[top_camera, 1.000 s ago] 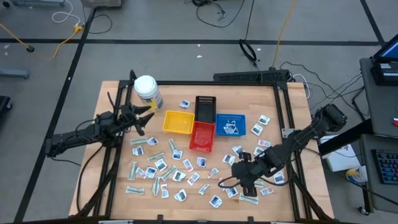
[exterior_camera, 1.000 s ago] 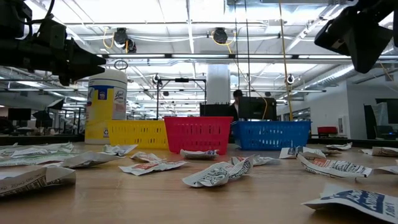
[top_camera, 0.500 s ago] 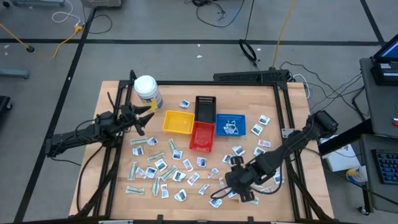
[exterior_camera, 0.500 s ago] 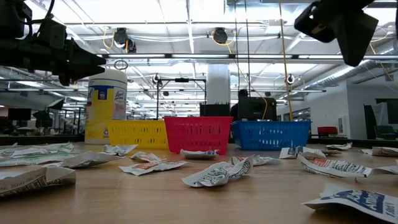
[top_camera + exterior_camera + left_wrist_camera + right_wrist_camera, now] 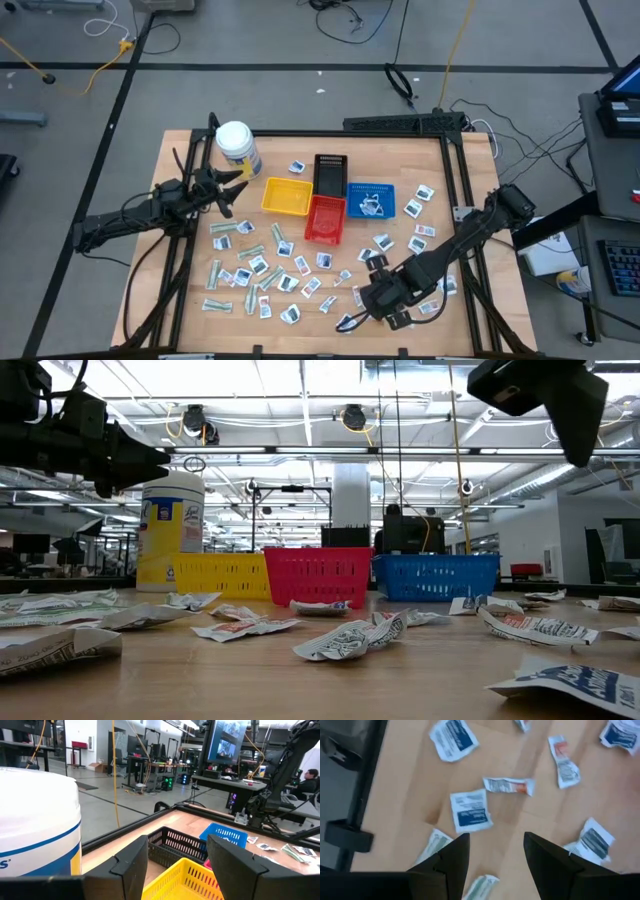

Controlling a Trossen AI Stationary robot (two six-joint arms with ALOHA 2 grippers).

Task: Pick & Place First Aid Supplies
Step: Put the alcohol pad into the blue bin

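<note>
Dozens of first aid supplies (image 5: 262, 272) litter the worktop (image 5: 440, 180), lower centre of the high view. Light, flat and floppy; pinch an edge. Right gripper (image 5: 492, 857) hovers above them, fingers apart, empty; left gripper (image 5: 177, 865) also apart.

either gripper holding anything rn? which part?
Nothing held. Right gripper open and empty above the packets; left gripper open and empty near the jar.

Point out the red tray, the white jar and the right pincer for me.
red tray (image 5: 325, 219), high view, on its mesh floor.
white jar (image 5: 234, 137), high view, on its round lid.
right pincer (image 5: 492, 851), right wrist view, midway between its two open fingers, over the packets.
</note>
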